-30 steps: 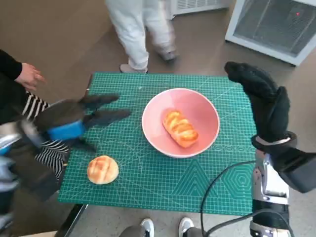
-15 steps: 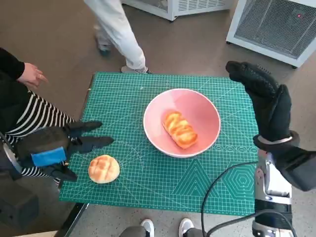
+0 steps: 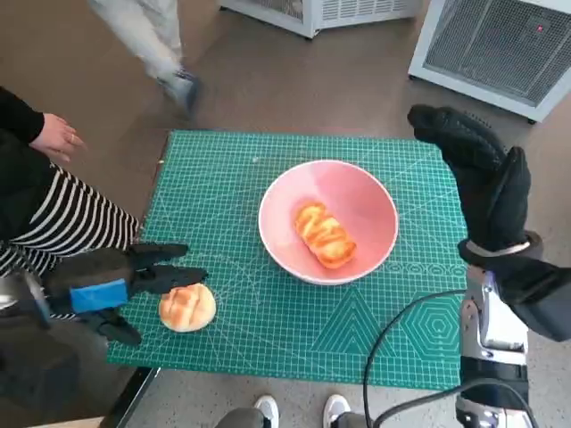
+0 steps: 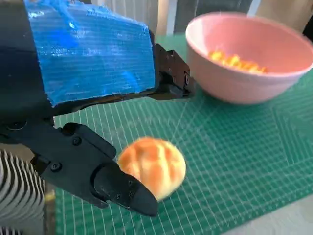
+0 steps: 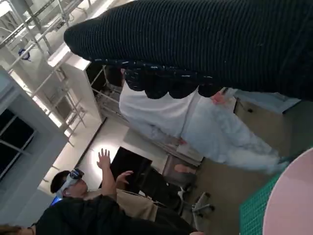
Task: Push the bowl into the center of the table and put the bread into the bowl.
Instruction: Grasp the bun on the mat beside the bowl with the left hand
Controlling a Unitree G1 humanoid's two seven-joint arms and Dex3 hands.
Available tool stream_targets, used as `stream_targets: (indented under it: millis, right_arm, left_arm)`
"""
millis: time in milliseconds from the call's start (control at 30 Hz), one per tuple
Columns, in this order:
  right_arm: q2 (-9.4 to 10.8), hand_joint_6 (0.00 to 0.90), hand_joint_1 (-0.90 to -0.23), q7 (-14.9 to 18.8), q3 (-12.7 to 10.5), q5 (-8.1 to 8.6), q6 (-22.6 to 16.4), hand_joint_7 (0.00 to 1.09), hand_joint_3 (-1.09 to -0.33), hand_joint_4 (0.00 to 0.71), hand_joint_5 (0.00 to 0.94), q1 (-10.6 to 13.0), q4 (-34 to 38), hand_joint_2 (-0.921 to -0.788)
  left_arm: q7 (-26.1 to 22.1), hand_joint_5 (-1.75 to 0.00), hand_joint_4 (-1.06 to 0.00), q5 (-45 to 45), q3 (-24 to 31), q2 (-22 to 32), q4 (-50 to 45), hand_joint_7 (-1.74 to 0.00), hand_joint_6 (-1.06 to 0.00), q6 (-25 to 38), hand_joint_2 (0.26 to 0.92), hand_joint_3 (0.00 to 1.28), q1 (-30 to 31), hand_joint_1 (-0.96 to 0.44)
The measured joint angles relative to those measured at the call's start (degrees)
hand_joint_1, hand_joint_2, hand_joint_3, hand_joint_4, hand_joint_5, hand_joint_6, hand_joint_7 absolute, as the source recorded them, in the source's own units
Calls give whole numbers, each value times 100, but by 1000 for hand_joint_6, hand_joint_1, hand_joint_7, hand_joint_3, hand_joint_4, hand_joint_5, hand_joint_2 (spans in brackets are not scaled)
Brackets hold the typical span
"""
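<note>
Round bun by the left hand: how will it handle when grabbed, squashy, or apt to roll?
The round bun looks domed with a flatter base on the mat, so it probably slides rather than rolls. If it is real bread, likely light and squashy; its glossy crust may be slick. The left hand has fingers either side, not closed.

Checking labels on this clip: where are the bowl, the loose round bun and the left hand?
bowl (image 3: 370, 192): head view, bare inner wall.
round bun (image 3: 187, 307): head view, middle of its top crust.
left hand (image 3: 111, 287): head view, middle of the hand, by the blue tape.
</note>
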Motion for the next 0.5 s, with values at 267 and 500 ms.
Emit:
stream_targets:
  millis: [267,500]
  right_arm:
    - [6,34,-710,19,-4,90,77,472,-642,141,0,0,-45,-921]
    - [8,35,-709,16,-14,172,140,471,-637,142,1,19,-166,-921]
  left_arm:
    - [283,-41,-309,579,-477,-515,715,-57,-390,109,786,1,-206,-259]
    - [840,-64,-476,1054,-758,-903,1221,-107,-522,-170,805,11,-261,-125]
